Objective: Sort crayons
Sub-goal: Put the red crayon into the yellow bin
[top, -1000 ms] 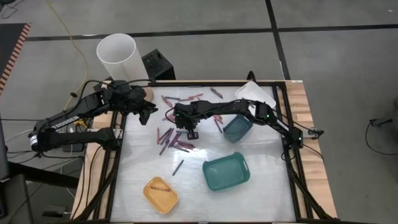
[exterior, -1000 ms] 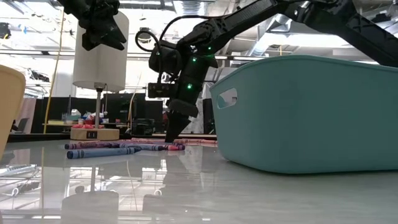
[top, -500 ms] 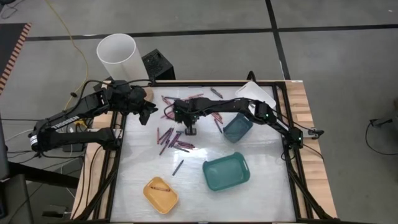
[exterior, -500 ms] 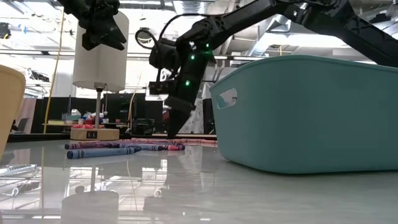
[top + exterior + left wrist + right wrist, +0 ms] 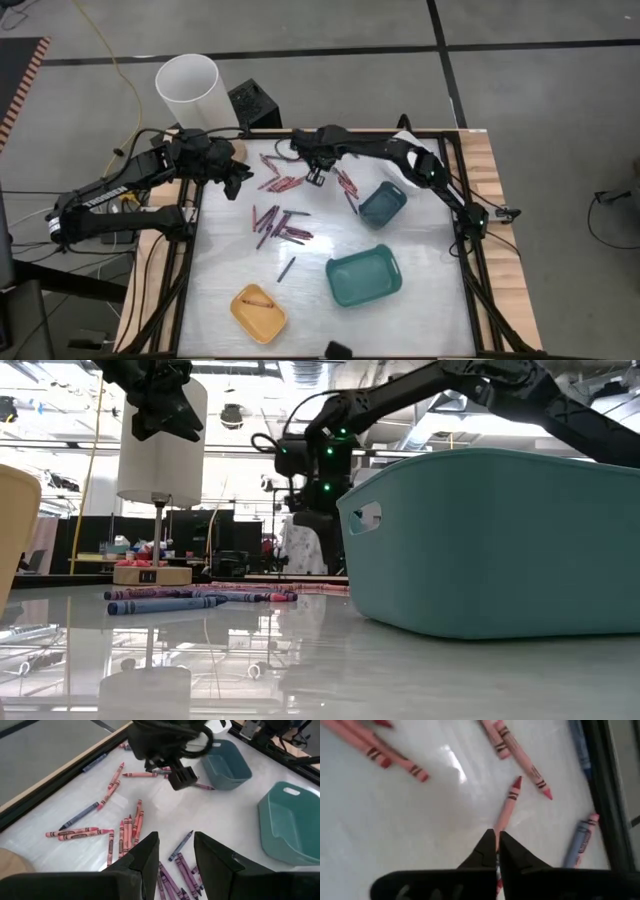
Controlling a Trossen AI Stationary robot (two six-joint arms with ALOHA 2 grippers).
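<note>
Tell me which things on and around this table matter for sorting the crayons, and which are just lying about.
Job:
crayons
yellow tray
large teal tray
small teal tray
white tray
right gripper, over the far crayons
left gripper, waiting at the left edge

Lying about:
white cylinder
black box

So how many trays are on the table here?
4: a yellow tray at the near edge, a large teal tray, a smaller teal tray behind it, a white tray far right.
</note>
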